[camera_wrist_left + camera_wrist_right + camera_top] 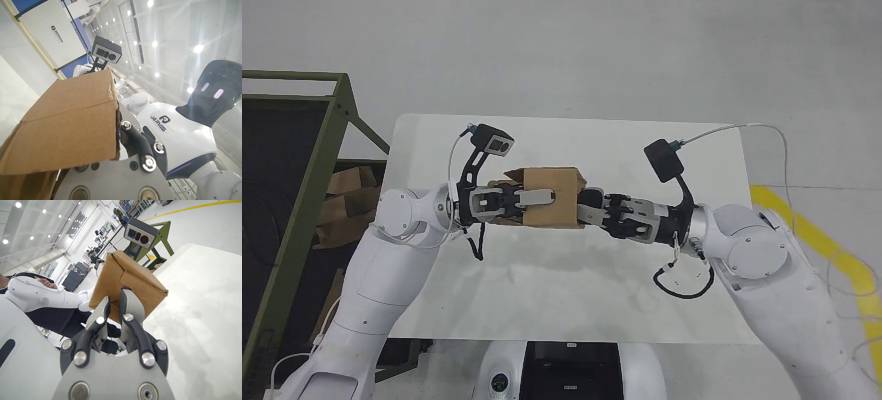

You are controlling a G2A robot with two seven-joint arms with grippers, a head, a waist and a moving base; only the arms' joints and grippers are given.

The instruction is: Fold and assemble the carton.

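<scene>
**Carton held aloft at one end for flap work**

1. Table (542, 290). The white top lies directly beneath the carton, its middle area under the load. I judge it serves as a fallback surface only, since no face of the carton appears to rest on it.

2. Carton (554, 190). The brown box is already opened into a tube with its long axis running from one arm to the other. Lifting it gives access to the open left end. In the right wrist view the carton (132, 283) shows a small tab folded across one face and a scuffed corner. I judge the end closures are not yet finished.

3. Left gripper (527, 197). It sits at the carton's left end, closed on the board there, one finger laid across the upper panel. I judge this is the anchoring grip that fixes the box against twist.

4. Right gripper (590, 210). It sits at the carton's opposite end. Its fingers (130, 306) stand at a narrow gap, against the closed end face, with no board between them.
</scene>
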